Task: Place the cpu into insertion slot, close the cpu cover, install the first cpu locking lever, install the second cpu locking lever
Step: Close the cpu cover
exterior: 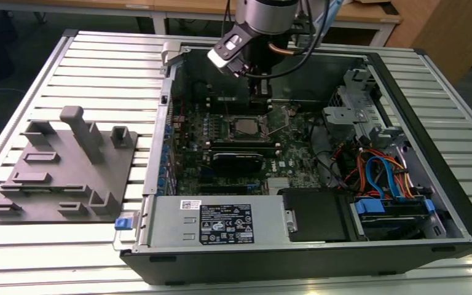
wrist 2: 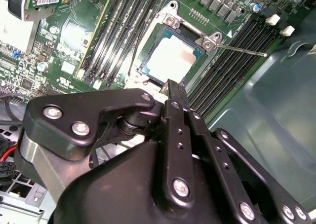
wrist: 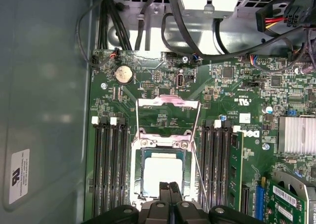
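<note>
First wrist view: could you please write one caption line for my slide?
The cpu lies in its socket, the cpu cover stands open, and the shut gripper is close beside the cpu.

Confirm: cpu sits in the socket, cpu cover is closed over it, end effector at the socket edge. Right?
Not quite. The cpu cover is open, swung up off the socket, not closed; the first wrist view shows it. The cpu does sit in the socket, with the end effector at its edge.
</note>
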You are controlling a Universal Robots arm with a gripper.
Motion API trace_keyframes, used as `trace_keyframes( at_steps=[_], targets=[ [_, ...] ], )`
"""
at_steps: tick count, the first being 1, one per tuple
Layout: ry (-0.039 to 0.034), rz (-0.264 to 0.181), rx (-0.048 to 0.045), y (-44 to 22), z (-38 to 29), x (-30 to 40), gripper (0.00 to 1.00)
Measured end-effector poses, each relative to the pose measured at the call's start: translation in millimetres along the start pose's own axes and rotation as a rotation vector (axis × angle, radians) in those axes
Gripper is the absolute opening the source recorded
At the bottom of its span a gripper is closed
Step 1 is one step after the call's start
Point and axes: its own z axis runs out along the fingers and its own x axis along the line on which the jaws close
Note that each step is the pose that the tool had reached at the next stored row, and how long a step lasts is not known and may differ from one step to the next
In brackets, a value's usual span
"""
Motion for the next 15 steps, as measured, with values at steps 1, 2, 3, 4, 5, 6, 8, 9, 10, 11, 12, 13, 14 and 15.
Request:
trace_keyframes(
  at_steps=[1, 2, 3, 4, 5, 6, 8, 9, 10, 11, 12, 13, 14, 15],
  targets=[
    [0.0000, 0.000, 0.0000, 0.3, 0.0, 0.0, 0.10],
    [0.0000, 0.000, 0.0000, 0.6, 0.0, 0.0, 0.10],
    [0.0000, 0.000, 0.0000, 0.7, 0.0, 0.0, 0.10],
    [0.0000, 0.000, 0.0000, 0.7, 0.0, 0.0, 0.10],
    [0.0000, 0.000, 0.0000, 0.7, 0.0, 0.0, 0.10],
    [0.0000, 0.000, 0.0000, 0.7, 0.0, 0.0, 0.10],
    [0.0001, 0.000, -0.0001, 0.8, -0.1, 0.0, 0.10],
    [0.0000, 0.000, 0.0000, 0.8, -0.3, 0.0, 0.10],
    [-0.0003, 0.000, 0.0001, 0.8, -0.8, 0.0, 0.10],
    [-0.0003, 0.000, 0.0002, 0.8, -1.3, 0.0, 0.10],
    [-0.0001, 0.000, 0.0001, 0.8, -1.9, 0.0, 0.10],
    [0.0000, 0.000, 0.0000, 0.8, -2.6, 0.0, 0.10],
    [-0.0001, 0.000, 0.0000, 0.8, -3.4, 0.0, 0.10],
    [0.0000, 0.000, 0.0000, 0.8, -4.2, 0.0, 0.10]
  ],
)
